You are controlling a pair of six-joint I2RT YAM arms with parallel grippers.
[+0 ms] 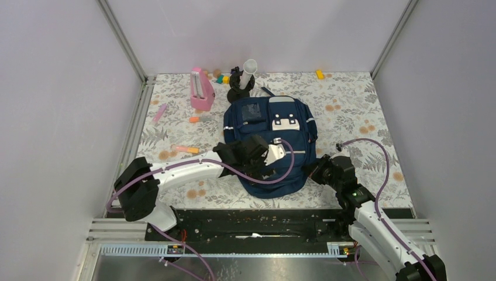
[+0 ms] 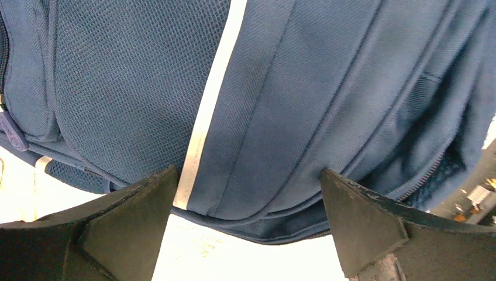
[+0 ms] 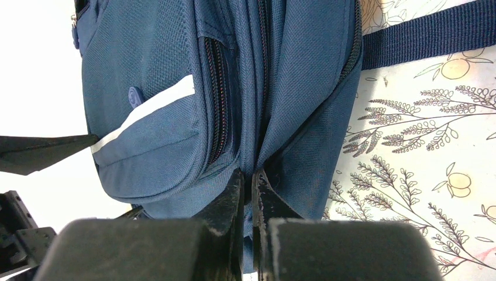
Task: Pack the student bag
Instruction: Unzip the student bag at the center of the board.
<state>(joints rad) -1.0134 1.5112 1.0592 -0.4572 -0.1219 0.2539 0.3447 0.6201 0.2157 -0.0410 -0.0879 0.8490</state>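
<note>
Right wrist: right pincer pinches navy fabric backpack — left pincer spread; likely opening step, zipper pull needed next.

I see open tabletop right of the backpack; my left arm lies across its near half, and a pink box and white cup crowd the far edge.
</note>
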